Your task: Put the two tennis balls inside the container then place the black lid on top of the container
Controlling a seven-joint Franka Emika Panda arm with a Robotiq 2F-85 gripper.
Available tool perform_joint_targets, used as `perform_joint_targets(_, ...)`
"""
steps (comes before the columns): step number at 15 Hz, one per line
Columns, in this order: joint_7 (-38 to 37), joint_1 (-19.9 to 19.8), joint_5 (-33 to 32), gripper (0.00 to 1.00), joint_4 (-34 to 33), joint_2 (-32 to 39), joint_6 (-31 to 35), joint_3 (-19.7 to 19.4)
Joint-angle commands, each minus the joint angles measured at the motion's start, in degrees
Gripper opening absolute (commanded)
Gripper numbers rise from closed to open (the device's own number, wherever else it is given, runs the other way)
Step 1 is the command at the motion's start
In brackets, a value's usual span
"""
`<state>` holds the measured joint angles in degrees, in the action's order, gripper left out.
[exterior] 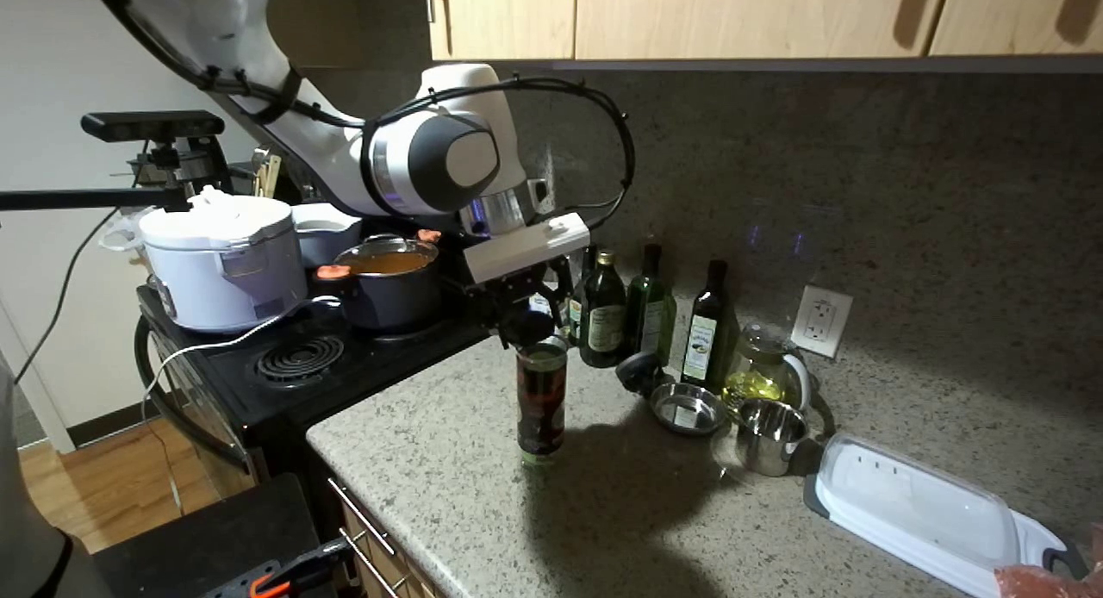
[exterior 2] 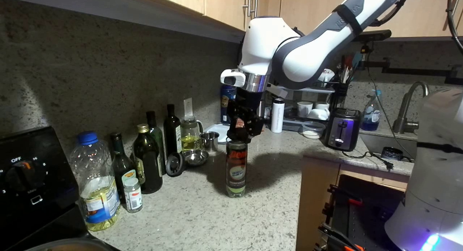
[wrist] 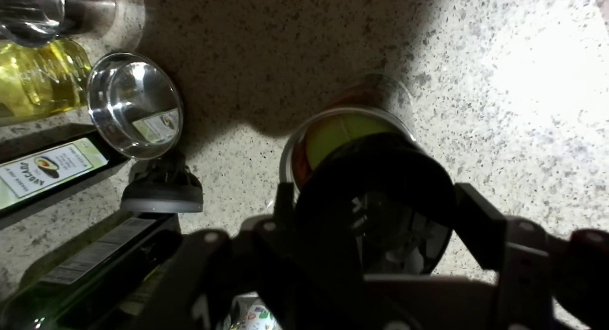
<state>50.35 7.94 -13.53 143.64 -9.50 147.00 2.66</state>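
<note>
Black lid (wrist: 409, 173), one: pinched in the gripper (wrist: 380, 211), over part of the mouth of the container (exterior 2: 237, 171); whether it touches the rim, we cannot tell. Container: clear, dark red label, upright on the bench (exterior 2: 181, 222). Tennis ball (wrist: 335, 132): inside, seen through the mouth; at the base we note yellow-green too. Dark glass bottles (exterior 2: 147, 157): several, by the wall (exterior 2: 108, 70).

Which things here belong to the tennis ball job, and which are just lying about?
For the job:
clear tube with dark red label
tennis ball seen inside it
black lid, gripped by the end effector at the tube's mouth

Just lying about:
dark glass bottles
glass jug
metal bowl
metal cup
toaster
</note>
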Motion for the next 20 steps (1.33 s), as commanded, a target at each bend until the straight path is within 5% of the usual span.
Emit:
perform_joint_targets(1, 0.32, -0.15, 0.67, 0.83, 0.42, -0.74, -0.6, 0.04)
perform_joint_targets(15, 1.39, -0.24, 1.25, 0.85, -0.77, 1.13, -0.15, -0.51)
perform_joint_targets(20, 1.06, -0.35, 1.03, 0.95, -0.66, 0.98, -0.18, -0.46)
